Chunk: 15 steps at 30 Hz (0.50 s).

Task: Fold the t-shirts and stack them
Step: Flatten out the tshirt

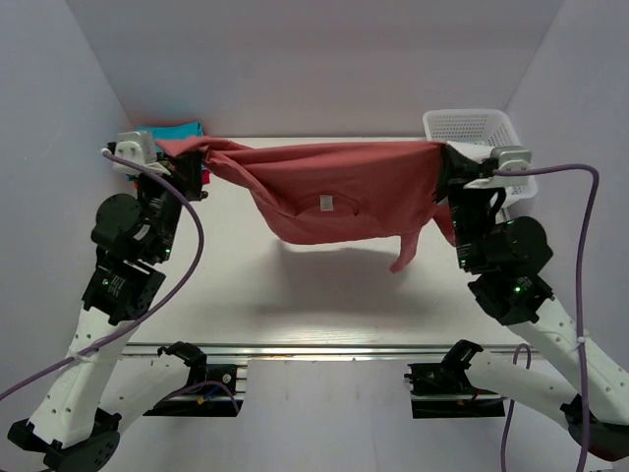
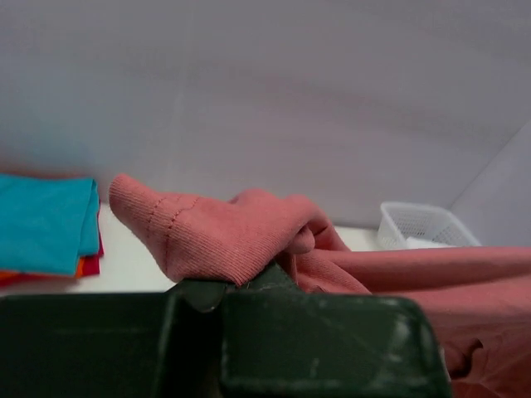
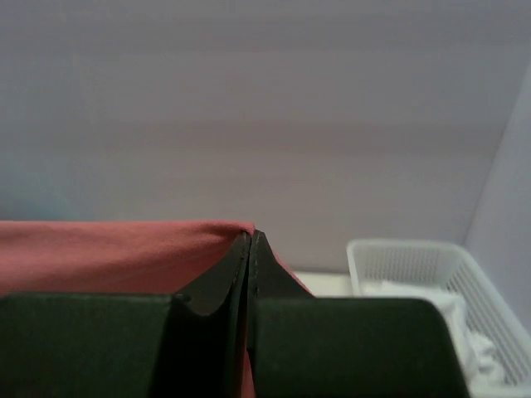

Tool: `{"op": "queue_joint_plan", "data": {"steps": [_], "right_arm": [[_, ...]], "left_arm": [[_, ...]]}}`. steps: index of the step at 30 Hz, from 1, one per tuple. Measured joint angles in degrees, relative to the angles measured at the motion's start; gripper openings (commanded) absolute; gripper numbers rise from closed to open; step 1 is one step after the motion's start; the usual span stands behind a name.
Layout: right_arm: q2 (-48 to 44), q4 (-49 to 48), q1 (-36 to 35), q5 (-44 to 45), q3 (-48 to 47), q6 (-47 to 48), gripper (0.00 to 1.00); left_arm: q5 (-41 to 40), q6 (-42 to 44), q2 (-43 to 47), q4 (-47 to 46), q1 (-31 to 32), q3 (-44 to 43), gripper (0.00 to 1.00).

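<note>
The dusty salmon-red t-shirt point(image 1: 334, 192) hangs stretched in the air between my two grippers, above the table, its body and one sleeve drooping in the middle. My left gripper point(image 1: 197, 162) is shut on its left end, where bunched cloth point(image 2: 207, 236) bulges over the fingers. My right gripper point(image 1: 447, 167) is shut on its right end; the cloth point(image 3: 108, 257) runs off to the left from the closed fingertips. A folded stack with a teal t-shirt point(image 2: 41, 224) on top, orange and red edges under it, lies at the back left point(image 1: 177, 130).
A white lattice basket point(image 1: 477, 128) with white cloth inside stands at the back right, just behind my right gripper; it also shows in the right wrist view point(image 3: 431, 274) and the left wrist view point(image 2: 419, 224). Walls enclose the table on three sides.
</note>
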<state>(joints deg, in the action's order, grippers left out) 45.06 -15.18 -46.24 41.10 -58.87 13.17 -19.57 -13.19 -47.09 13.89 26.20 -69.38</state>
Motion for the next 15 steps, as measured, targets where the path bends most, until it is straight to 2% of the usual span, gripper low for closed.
{"op": "queue_joint_plan", "data": {"steps": [9,15], "right_arm": [[4.24,5.73,0.00,-11.45,-17.68,4.09,0.00],[4.07,10.27,0.00,-16.61,-20.87,4.57,0.00]], "left_arm": [[1.77,5.20,-1.05,-0.42,0.02,-15.19,0.00],[2.25,6.56,1.22,0.31,0.00,-17.35,0.00]]}}
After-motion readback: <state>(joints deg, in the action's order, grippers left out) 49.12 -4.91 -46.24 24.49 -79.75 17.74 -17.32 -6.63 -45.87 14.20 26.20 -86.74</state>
